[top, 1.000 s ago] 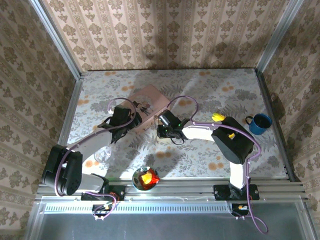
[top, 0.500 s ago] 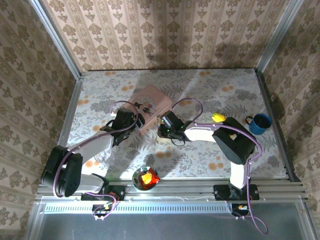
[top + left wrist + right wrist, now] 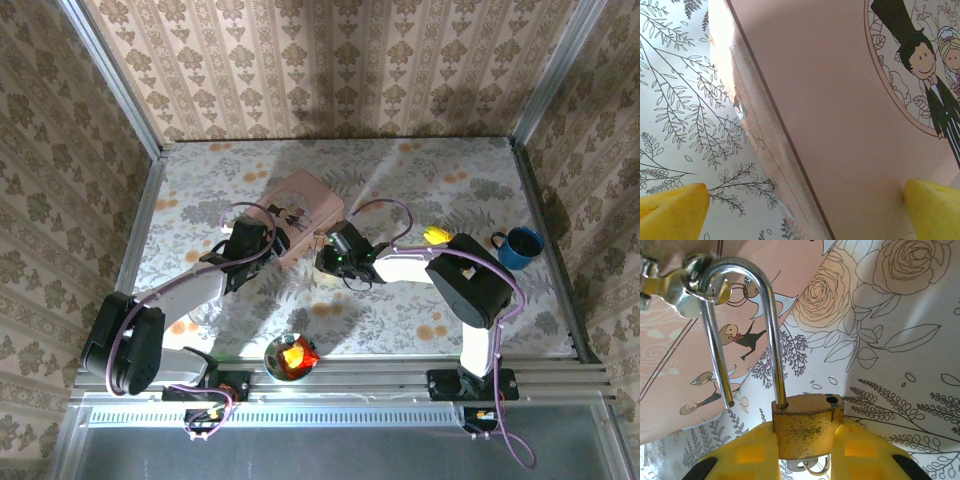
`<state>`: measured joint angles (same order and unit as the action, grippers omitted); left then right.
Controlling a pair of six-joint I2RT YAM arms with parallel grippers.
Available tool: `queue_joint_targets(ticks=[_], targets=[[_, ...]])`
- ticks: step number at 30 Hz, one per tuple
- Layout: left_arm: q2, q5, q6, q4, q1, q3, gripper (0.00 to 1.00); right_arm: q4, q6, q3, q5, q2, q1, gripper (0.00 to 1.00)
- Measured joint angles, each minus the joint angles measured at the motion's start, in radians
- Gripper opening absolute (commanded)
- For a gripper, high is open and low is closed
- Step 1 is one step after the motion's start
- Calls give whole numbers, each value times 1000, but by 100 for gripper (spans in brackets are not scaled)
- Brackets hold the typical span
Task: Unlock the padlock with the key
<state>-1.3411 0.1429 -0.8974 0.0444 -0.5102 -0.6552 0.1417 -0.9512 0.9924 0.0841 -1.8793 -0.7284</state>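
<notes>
Right fingers (image 3: 752,457) in about the same place now; padlock (image 3: 807,427), shackle toward pink box (image 3: 670,355), seemingly open.

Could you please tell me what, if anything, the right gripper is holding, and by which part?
The right gripper holds the small brass padlock by the sides of its body.
</notes>
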Motion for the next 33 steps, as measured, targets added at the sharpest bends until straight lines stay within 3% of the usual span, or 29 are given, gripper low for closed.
queue_joint_targets(ticks=[33], targets=[[2,-12,0,-25,0,14,100,229,-137,-77,53,-20,7,0]])
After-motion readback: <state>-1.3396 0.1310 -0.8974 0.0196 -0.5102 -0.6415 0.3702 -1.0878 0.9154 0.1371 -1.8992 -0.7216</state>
